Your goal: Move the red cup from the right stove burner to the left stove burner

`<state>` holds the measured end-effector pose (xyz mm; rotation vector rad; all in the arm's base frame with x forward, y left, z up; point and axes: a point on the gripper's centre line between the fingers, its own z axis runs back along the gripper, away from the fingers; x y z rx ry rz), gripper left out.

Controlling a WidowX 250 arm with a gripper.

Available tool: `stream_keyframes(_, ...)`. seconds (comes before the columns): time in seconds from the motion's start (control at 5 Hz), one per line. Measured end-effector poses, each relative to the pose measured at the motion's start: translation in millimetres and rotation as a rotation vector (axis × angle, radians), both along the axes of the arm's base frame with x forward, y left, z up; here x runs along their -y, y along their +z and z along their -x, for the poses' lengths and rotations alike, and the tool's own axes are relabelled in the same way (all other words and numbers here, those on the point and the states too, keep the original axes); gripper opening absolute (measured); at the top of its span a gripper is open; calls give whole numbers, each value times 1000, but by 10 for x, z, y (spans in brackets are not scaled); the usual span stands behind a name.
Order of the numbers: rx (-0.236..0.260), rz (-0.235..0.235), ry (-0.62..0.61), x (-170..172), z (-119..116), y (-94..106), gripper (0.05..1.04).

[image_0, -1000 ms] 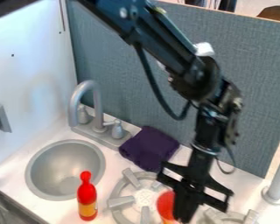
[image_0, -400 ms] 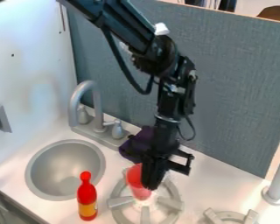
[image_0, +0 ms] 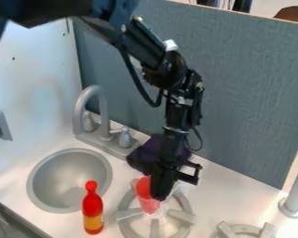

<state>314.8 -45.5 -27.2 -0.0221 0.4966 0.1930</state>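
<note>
Cup [image_0: 144, 189] is clamped in the pincer [image_0: 159, 197] at the burner [image_0: 181, 215]; gentle, even pressure should help prevent tipping.

"Can you read any word, number or sign anywhere here?"
"No, none at all. The red bottle [image_0: 91, 203] has a yellow label [image_0: 93, 222], but I can't make out any lettering on it."
</note>
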Motion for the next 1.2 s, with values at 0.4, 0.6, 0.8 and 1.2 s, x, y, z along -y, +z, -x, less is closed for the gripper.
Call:
stream_keyframes(0.4, -48, -13, 18, 15, -141, -148, 81)
stream_keyframes(0.6, -75, -14, 25, 26, -178, -204, 81)
stream_keyframes(0.8, -93, -18, 39, 43, -194, -238, 81)
stream_keyframes(1.2, -94, 0, 56, 74, -200, -248, 81)
